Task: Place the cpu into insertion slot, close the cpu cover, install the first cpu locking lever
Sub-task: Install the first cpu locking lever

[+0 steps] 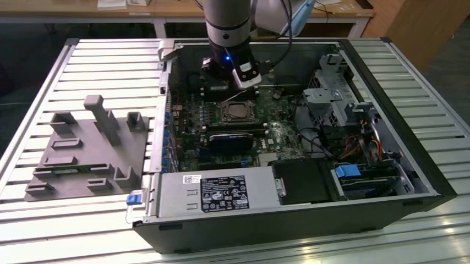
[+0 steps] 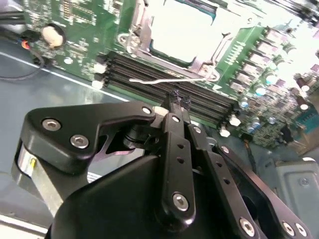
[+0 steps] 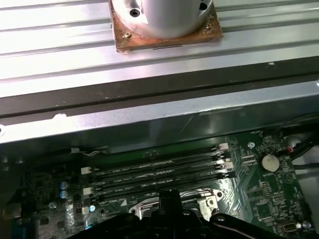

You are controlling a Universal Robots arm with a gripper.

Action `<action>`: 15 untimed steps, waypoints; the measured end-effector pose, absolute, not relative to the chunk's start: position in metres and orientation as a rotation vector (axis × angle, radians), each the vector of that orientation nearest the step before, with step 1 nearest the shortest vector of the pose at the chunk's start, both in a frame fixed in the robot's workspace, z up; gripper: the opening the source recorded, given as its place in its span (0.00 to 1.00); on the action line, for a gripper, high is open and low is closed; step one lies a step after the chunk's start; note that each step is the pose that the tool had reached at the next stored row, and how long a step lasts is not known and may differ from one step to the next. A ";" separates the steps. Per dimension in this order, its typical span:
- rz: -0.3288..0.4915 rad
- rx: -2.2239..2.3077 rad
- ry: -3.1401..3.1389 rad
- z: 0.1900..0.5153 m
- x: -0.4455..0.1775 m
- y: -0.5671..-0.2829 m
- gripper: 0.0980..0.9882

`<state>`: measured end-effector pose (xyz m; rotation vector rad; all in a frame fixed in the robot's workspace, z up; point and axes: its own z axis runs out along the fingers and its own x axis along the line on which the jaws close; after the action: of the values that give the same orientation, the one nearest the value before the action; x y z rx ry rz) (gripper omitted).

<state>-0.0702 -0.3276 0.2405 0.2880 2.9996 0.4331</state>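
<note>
Slatted table [image 1: 110, 55] held an open computer case [image 1: 294, 231]; the gripper [image 2: 175, 102], fingers clenched together, hung near the cpu cover [image 2: 138, 27] closed over the cpu [image 2: 182, 25].

Slatted metal table [image 1: 88, 242] under bright glare; white-legged wooden desk [image 1: 184, 6] behind; dark floor [image 1: 452, 66].

— Where is the cpu [image 2: 182, 27], the small flat square chip with the dull silver-grey metal top?
— It lies flat and level, framed on every side by the cpu cover [image 2: 142, 35].
— And what about the cover?
— It is a thin silvery metal frame plate, folded down over the chip's edges. The pale top shows through its square window.
— And the locking lever [image 2: 164, 79]?
— It is a thin bright wire rod sticking up at a slant from one side of the frame. I cannot tell whether its end is hooked.
</note>
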 end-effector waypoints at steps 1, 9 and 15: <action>0.433 0.284 2.987 0.240 -0.070 -0.328 0.00; 0.431 0.273 2.941 0.233 -0.072 -0.328 0.00; 0.424 0.344 2.928 0.226 -0.072 -0.327 0.00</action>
<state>-0.0719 -0.3270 0.2256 0.3436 2.9275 0.4237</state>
